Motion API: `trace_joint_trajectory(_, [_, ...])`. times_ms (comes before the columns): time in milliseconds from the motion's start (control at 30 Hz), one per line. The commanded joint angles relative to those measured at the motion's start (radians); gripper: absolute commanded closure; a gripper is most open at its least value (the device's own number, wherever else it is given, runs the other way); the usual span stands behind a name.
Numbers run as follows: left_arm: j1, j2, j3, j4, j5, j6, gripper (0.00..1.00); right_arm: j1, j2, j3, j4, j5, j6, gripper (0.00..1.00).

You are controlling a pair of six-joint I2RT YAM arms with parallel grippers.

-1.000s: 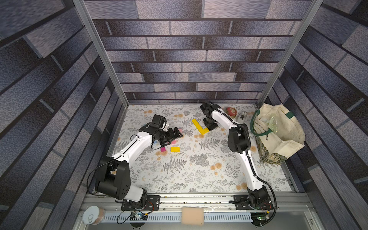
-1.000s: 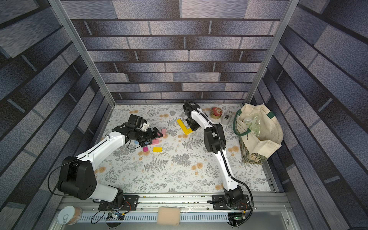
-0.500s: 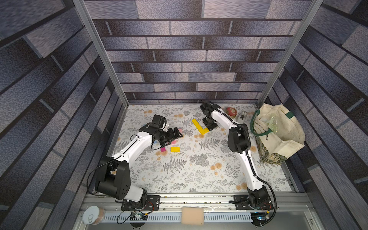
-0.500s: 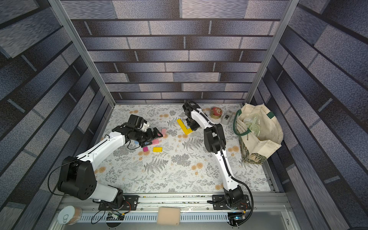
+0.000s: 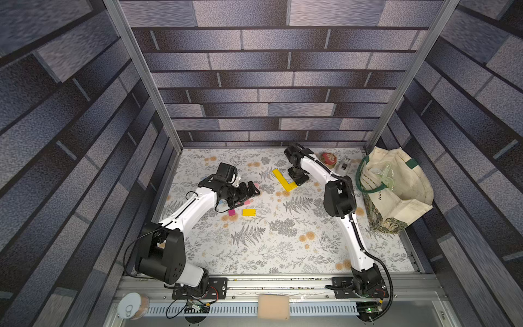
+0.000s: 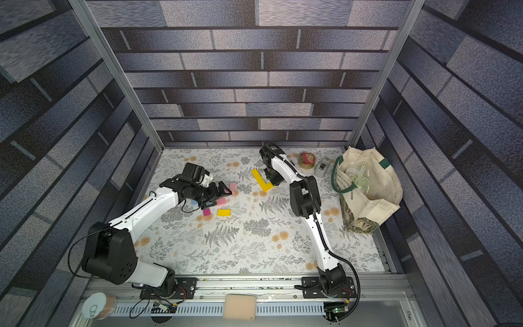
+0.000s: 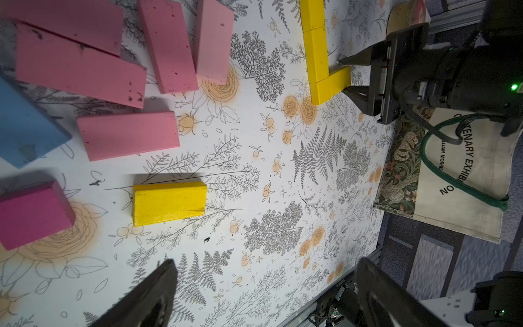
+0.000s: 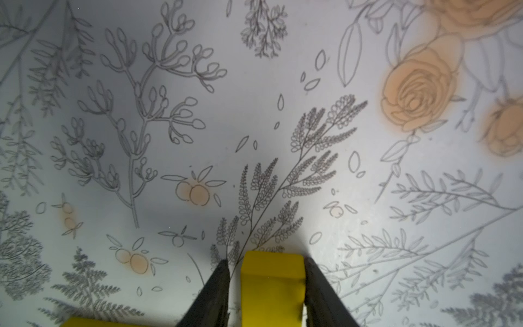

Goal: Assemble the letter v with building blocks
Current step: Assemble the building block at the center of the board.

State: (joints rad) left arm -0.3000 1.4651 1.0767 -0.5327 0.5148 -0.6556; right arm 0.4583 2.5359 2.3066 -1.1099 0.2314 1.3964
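Short yellow block (image 8: 273,283) lies at the foot of the long yellow arm (image 5: 280,177), touching it, back-centre of the surface (image 5: 283,249). Right pincer (image 8: 266,260) straddles it, slightly apart. There looks to be a gap on one side, but the view's tight. If a finger drags as you lift off, it skews the joint. Left pincer (image 7: 268,297) is spread wide and empty over the spare blocks (image 7: 127,136); dip there and you scatter them.

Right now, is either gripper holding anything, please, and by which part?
Seemingly nothing. The left gripper is open, empty; right gripper brackets the short yellow block at one end, a gap showing on one side.
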Motion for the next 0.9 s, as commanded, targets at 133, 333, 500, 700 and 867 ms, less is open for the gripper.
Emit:
trace_joint_trajectory(133, [-0.007,-0.031,0.032,-0.024,-0.018,0.028,0.00,0.007,0.045,0.002,-0.031,-0.008,-0.017,0.58])
trace_joint_trajectory(333, [-0.007,-0.031,0.033,-0.023,-0.018,0.029,0.00,0.007,0.044,0.002,-0.033,-0.002,-0.035,0.58])
trace_joint_trajectory(500, [-0.007,-0.031,0.035,-0.026,-0.018,0.029,0.00,0.006,0.041,0.003,-0.036,0.006,-0.046,0.57])
trace_joint_trajectory(700, [-0.007,-0.030,0.034,-0.025,-0.018,0.029,0.00,0.007,0.040,0.002,-0.033,0.011,-0.053,0.54])
trace_joint_trajectory(867, [-0.007,-0.029,0.034,-0.024,-0.020,0.030,0.00,0.007,0.034,0.005,-0.032,0.022,-0.068,0.52])
